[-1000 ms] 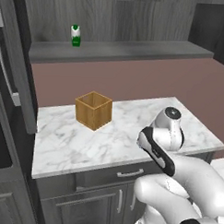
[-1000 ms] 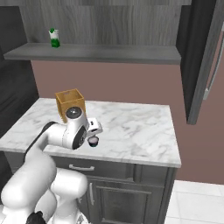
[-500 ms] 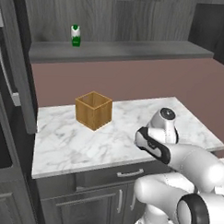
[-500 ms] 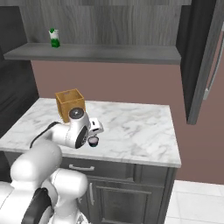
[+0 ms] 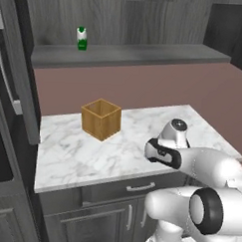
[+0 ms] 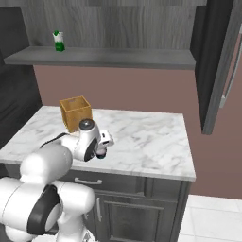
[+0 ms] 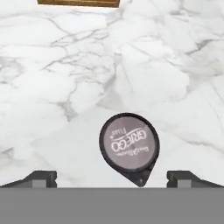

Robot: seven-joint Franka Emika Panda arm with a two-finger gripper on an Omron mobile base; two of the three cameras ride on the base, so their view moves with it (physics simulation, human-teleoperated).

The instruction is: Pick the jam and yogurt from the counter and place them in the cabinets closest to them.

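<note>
Tabletop (image 5: pixel 66 155) is looking like polished white marble with grey veins. Box (image 5: pixel 100 118) is showing plain matt wood. Cabinets (image 6: pixel 118 21) are showing dark grey wood grain; shelf (image 6: pixel 104 57) is looking flat matt grey. Yogurt (image 7: pixel 128 145) lid is looking like smooth printed foil.

You have a small round tub (image 7: pixel 129 146) standing upright on the white, grey-veined marble tabletop (image 5: pixel 87 151), seen from above: its grey foil lid, printed with lettering and ending in a dark pull tab, faces you. It is probably the yogurt. Dark grey wood-grain wall cabinets (image 6: pixel 113 21) run above, their flat grey shelf (image 6: pixel 118 57) well apart from the tub and higher up
</note>
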